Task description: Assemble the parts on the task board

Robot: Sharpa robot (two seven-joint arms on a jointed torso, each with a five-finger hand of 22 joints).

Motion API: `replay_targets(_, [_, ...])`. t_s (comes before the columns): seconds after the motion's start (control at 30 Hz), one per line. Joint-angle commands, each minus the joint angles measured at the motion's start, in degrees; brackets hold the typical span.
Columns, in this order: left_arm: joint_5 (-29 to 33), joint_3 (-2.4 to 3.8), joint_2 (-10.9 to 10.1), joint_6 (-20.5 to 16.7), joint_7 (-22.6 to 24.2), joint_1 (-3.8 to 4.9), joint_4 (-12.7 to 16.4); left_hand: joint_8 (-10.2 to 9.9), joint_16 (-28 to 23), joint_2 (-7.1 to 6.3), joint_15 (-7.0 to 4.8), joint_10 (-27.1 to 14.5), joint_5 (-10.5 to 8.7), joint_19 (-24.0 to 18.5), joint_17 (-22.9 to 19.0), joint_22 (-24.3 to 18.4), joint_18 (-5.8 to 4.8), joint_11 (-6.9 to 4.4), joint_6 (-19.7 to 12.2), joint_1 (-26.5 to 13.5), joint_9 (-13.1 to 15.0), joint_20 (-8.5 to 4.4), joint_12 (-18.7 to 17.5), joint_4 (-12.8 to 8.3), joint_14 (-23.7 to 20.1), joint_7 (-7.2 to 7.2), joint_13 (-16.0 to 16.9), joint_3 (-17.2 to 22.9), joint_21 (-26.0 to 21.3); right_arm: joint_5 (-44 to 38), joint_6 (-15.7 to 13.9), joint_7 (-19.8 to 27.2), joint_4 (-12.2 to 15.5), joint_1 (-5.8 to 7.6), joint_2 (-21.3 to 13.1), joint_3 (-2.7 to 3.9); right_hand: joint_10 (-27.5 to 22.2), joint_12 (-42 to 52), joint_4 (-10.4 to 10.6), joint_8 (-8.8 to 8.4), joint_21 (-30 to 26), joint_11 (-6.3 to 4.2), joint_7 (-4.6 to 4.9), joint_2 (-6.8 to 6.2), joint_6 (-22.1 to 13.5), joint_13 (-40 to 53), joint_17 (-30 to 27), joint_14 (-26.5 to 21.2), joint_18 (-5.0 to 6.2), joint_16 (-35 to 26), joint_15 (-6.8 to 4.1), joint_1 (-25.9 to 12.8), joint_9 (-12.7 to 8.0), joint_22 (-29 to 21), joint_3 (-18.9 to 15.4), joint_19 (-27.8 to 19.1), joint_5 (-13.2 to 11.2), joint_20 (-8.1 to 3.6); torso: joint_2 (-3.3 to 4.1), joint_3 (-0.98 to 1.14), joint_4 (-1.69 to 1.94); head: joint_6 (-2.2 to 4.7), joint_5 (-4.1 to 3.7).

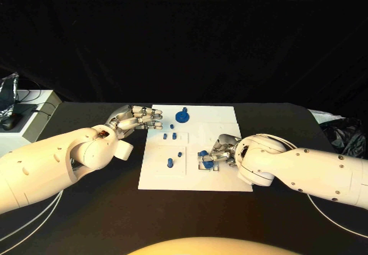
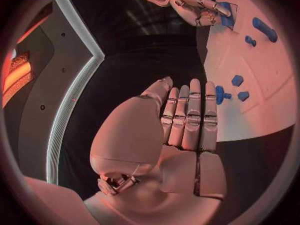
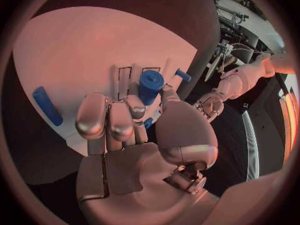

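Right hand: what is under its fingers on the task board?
Under the right hand sits a blue cylindrical part, held at the fingertips over a rectangular outline on the task board. Whether the part's base is seated cannot be seen; the fingers cover it.

The right hand (image 1: 220,154) is gripping a blue part (image 1: 206,155) over the near right area of the white task board (image 1: 222,114). The left hand (image 1: 138,119) is hovering at the board's left edge, fingers together, holding nothing. A round blue part (image 1: 182,116) is standing near the far edge.
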Motion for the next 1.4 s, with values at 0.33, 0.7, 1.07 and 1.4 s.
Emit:
replay_targets(0.33, [0.4, 0.05, -0.1, 1.2, 0.6, 0.01, 0.2, 0.0, -0.1, -0.17, 0.1, -0.4, 0.11, -0.5, 0.0, 0.0, -1.08, 0.08, -0.3, -0.8, 0.0, -0.05, -0.2, 0.4, -0.3, 0.26, -0.1, 0.0, 0.2, -1.0, -0.3, 0.6, -0.7, -0.44, 0.4, -0.18, -0.1, -0.1, 2.0, -0.35, -0.1, 0.06, 0.32, -4.71, 0.6, -0.1, 0.2, -0.3, 0.23, -0.3, 0.22, -0.6, -0.3, 7.7, 8.7, 3.3, -10.7, 0.16, -0.02, 0.08, -0.11, -0.25, 0.19])
replay_targets(0.7, [0.4, 0.05, -0.1, 1.1, 0.6, 0.01, 0.2, 0.0, -0.1, -0.17, 0.1, -0.4, 0.11, -0.5, 0.0, 0.0, -1.08, 0.08, -0.3, -0.8, 0.0, -0.05, -0.2, 0.4, -0.3, 0.26, -0.1, 0.0, 0.2, -1.1, -1.6, 1.3, -0.1, -0.59, 0.2, -0.19, -0.2, -0.2, 8.5, -0.69, 0.1, 0.16, 0.38, -3.94, 0.4, -0.1, 0.5, -0.2, 0.25, -0.3, 0.33, -3.8, -0.7, 7.7, -1.1, 3.3, -15.4, 0.21, -0.01, 0.1, -0.12, -0.13, 0.09])
replay_targets(1.07, [1.8, 0.05, -0.9, 0.5, 0.6, 0.01, 0.4, 0.0, -0.1, -0.04, 0.15, -0.5, 0.15, -0.5, 0.1, -0.2, -1.07, 0.1, -0.3, -0.6, 0.0, 0.05, -0.2, 0.6, -0.5, 0.29, -0.1, 0.1, 0.0, -2.6, -2.7, 1.4, 0.5, -0.88, -0.9, -0.18, -0.1, -0.2, 8.8, -0.52, 0.5, 0.1, 0.31, -4.19, 0.5, -0.2, 0.8, -0.2, 0.2, -0.1, 0.3, -8.0, -0.7, 7.8, -0.8, 3.3, -15.3, 0.19, -0.07, 0.11, 0.06, -0.26, 0.13])
replay_targets(1.4, [1.8, 0.05, -0.9, 0.5, 0.6, 0.0, 0.4, 0.0, -0.1, -0.09, 0.14, -0.5, 0.13, -0.5, 0.1, -0.2, -1.07, 0.11, -0.3, -0.5, 0.0, 0.05, -0.2, 0.6, -0.5, 0.31, -0.1, 0.2, -0.1, -1.6, -4.8, 5.4, 2.9, -1.12, -3.7, -0.17, 0.1, 0.0, 5.8, -0.08, 1.1, -0.03, 0.13, -1.04, 0.7, -0.1, 1.2, -0.1, 0.12, 0.0, 0.19, -2.8, -0.4, 7.9, -2.2, 3.3, -12.3, 0.09, -0.03, 0.2, 0.01, -0.17, 0.18])
